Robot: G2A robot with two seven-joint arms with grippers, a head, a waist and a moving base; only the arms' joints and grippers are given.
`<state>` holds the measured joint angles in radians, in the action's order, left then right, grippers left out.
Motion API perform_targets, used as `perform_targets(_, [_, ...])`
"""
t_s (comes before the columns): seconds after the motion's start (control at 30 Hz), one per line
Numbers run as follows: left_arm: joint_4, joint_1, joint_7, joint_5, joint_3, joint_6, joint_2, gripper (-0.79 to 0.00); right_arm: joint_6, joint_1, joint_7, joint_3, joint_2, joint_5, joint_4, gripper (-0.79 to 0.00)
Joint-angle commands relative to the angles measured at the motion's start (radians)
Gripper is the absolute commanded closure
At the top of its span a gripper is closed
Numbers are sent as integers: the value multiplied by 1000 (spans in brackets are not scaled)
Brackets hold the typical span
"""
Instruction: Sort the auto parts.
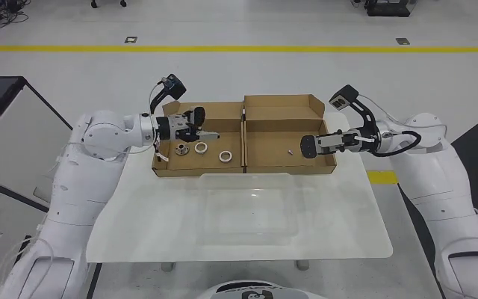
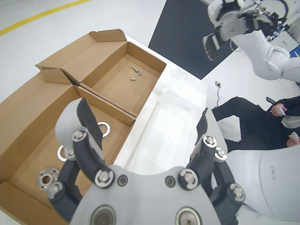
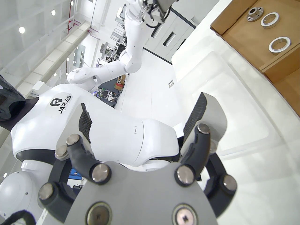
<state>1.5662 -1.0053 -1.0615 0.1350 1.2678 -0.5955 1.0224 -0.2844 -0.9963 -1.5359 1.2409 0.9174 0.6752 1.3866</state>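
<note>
Nearest the robot, a clear plastic tray (image 1: 254, 213) lies on the white desk (image 1: 134, 232). Beyond it, two open cardboard boxes stand side by side, touching.

The left box (image 1: 194, 170) holds a metal flange (image 1: 180, 149). A first ring (image 1: 201, 148) lies just beside the flange, and a second ring (image 1: 225, 156) lies nearer the dividing wall. The right box (image 1: 287, 170) holds three small screws (image 2: 136, 72) close together.

The left pincer (image 2: 143, 111) hangs over the left box, above the flange and first ring, with its jaws apart. The right pincer (image 3: 143, 104) hangs high at the outer end of the right box, also with its jaws apart.
</note>
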Motion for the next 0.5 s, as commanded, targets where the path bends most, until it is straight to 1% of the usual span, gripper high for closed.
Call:
perform_targets(0.0, [68,-48,-9,-32,43,26,-11,-785,0,0,0,0,0,0,0,-785])
perform_targets(0.1, [128,-94,-51,-67,75,47,-22,-785,0,0,0,0,0,0,0,-785])
perform_targets(0.47, [128,-94,-51,-67,75,47,-22,-785,0,0,0,0,0,0,0,-785])
